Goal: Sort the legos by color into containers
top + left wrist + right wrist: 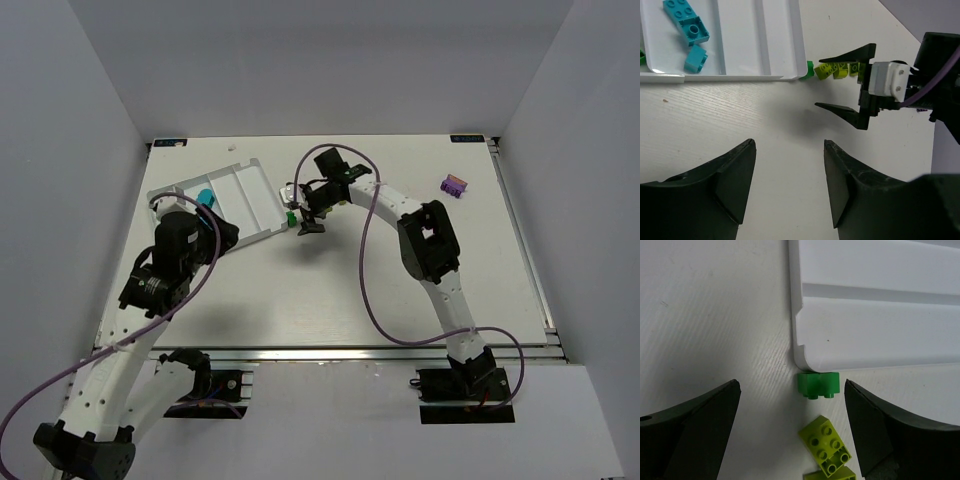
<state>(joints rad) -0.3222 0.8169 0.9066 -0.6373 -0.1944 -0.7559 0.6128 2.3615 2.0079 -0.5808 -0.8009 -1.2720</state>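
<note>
1. The white tray [248, 192] lay at a slant in the upper left part of the surface [280, 290] in the overhead view. Raised ridges divided it into long compartments.
2. Several cyan bricks [692, 30] lay close together in one compartment, at the upper left of the left wrist view. From overhead they showed as a cyan patch [205, 195] just above the left arm's wrist.
3. A dark green brick [817, 384] sat on the surface outside the tray, touching the tray's rounded corner, near the middle of the right wrist view. It also showed in the overhead view [291, 216] at the tray's right end.
4. Yellow-green bricks [825, 445] lay loose on the surface near the bottom of the right wrist view, just below the green brick but apart from it. In the left wrist view they formed a short row [832, 70] to the right of the green brick, partly behind one dark finger of the other arm.
5. The right jaws stood wide and held nothing. Their fingers [695, 435] filled the lower corners of the right wrist view, and the green brick lay in the gap between them, touching neither.
6. The left jaws were parted and held nothing. Their fingers [735, 185] sat along the bottom of the left wrist view, over bare surface below the tray's edge.
7. A small purple object [454, 186] lay at the upper right of the surface, well apart from the tray but near the right arm's elbow.
</note>
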